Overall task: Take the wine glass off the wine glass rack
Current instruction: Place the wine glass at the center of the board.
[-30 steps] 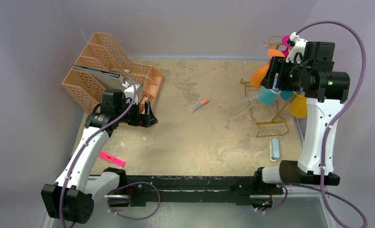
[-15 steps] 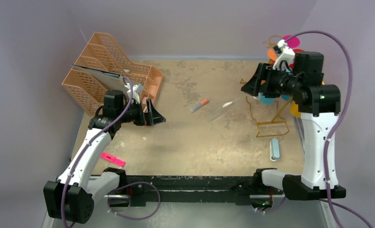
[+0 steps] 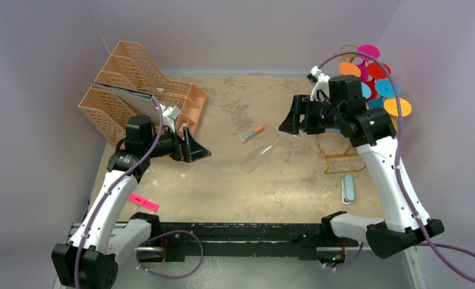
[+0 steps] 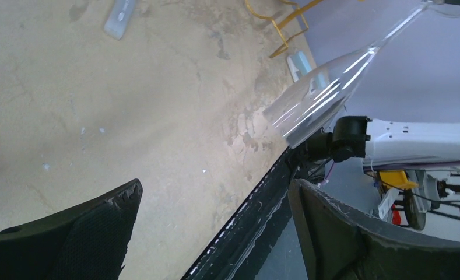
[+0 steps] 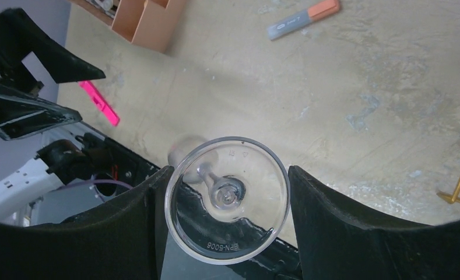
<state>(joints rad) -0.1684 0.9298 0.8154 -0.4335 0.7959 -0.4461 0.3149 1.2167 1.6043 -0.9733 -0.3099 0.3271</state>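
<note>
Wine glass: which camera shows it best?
Right wrist: the wine glass is close up, its round foot sharp. Left wrist shows its bowl and stem sideways; the top camera shows only a faint smear.

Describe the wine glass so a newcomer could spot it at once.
Find the right arm stretched over the middle of the sandy table. Its fingers pinch the round foot of the wine glass, whose bowl slants down toward the left arm. It is the only clear thing; the nearby orange-tipped marker is opaque and lies flat.
</note>
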